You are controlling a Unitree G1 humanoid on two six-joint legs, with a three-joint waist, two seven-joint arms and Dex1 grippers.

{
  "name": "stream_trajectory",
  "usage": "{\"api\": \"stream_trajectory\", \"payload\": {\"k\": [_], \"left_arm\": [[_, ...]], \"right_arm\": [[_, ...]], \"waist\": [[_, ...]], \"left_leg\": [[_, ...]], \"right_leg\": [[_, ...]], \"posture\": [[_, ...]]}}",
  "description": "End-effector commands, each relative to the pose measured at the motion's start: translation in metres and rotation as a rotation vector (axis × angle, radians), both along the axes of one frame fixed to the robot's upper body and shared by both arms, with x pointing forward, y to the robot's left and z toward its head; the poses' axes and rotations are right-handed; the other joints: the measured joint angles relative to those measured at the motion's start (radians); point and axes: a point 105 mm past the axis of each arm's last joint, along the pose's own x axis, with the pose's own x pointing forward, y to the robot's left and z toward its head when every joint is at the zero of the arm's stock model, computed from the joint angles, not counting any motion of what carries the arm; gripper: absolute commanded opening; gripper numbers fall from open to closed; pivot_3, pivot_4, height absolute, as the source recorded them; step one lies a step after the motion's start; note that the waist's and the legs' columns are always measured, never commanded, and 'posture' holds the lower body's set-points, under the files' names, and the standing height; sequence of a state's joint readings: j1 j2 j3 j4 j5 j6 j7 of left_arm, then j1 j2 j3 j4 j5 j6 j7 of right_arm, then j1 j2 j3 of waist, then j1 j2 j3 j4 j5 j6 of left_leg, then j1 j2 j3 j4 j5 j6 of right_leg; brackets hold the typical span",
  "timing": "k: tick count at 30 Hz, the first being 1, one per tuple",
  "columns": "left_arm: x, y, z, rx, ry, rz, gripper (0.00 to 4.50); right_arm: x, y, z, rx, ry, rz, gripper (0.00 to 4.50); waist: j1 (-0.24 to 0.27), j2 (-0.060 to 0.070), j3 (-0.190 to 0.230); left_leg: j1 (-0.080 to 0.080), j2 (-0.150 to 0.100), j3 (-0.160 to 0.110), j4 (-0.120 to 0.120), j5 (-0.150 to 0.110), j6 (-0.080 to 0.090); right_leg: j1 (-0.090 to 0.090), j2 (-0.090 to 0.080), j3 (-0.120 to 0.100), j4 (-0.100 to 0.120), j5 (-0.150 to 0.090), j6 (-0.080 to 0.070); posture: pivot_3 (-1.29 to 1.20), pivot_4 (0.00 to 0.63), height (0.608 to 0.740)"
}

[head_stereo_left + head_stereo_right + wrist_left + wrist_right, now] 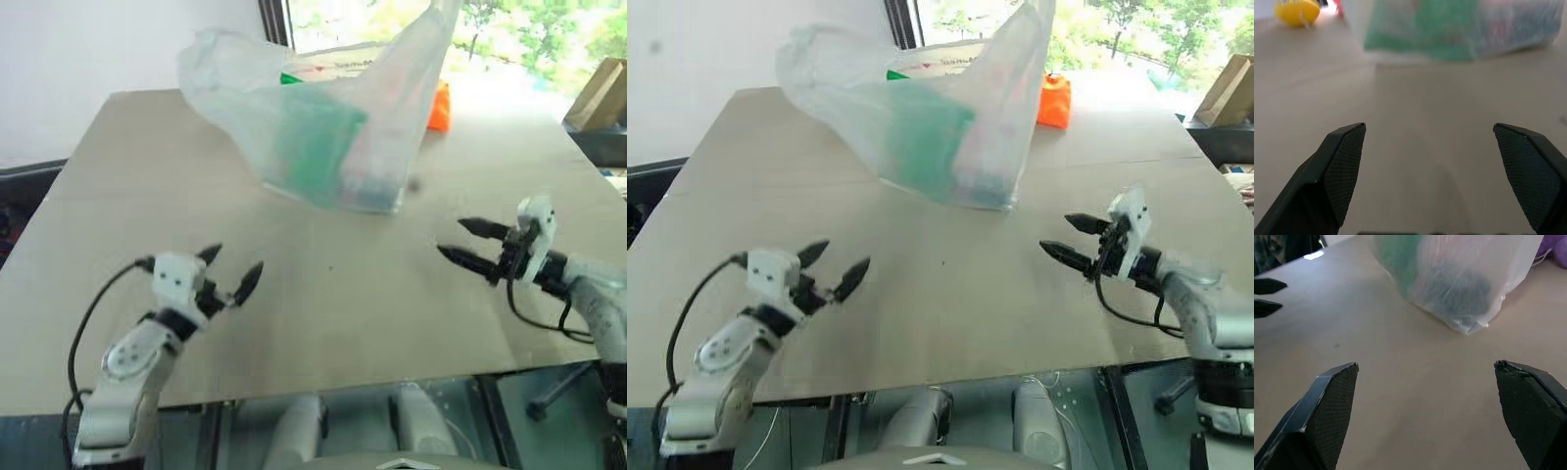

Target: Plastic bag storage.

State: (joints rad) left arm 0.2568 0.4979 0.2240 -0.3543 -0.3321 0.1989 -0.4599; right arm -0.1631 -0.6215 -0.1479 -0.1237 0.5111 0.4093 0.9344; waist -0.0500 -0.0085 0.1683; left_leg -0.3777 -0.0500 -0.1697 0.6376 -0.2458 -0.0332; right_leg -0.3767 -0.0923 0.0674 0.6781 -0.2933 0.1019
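Observation:
The plastic bag [323, 117] is translucent white, crinkly and bulging, and sits on the far middle of the tan table [333, 304]. Green and reddish things show through its film. One corner of it rises tall toward the window. My left gripper [238, 258] is low over the near left of the table, open and holding nothing. My right gripper [451, 237] is at the near right, also open and holding nothing. Both point toward the bag and stand well apart from it. The bag [1459, 274] shows ahead in the right wrist view and again, as the bag [1459, 29], in the left wrist view.
An orange object [1054, 101] lies just behind the bag. A yellow toy [1297, 11] is on the table farther off, and something purple [1555, 249] is beside the bag. A cardboard box [600, 93] stands past the table's far right corner.

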Motion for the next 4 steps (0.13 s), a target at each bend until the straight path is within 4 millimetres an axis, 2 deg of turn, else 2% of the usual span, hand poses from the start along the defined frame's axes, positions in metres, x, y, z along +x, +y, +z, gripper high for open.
{"api": "stream_trajectory", "payload": {"k": [1,4], "left_arm": [[-0.0061,-0.0092,0.0065,0.071,-0.069,-0.032,4.45],[-0.0091,-0.0151,0.0075,0.051,-0.087,-0.057,4.45]], "right_arm": [[-0.0049,-0.0045,0.0013,-0.021,-0.086,0.010,4.50],[-0.0019,-0.0103,0.0025,0.011,-0.140,-0.020,4.50]], "waist": [[0.015,0.000,0.000],[0.018,0.000,0.000]], "left_leg": [[0.000,0.000,0.000,0.000,0.000,0.000],[-0.001,0.001,-0.001,0.004,0.000,0.000]], "right_leg": [[0.000,0.000,0.000,0.000,0.000,0.002],[0.001,0.002,0.000,0.000,0.004,-0.001]], "posture": [[0.00,0.150,0.740],[0.00,0.150,0.740]]}}
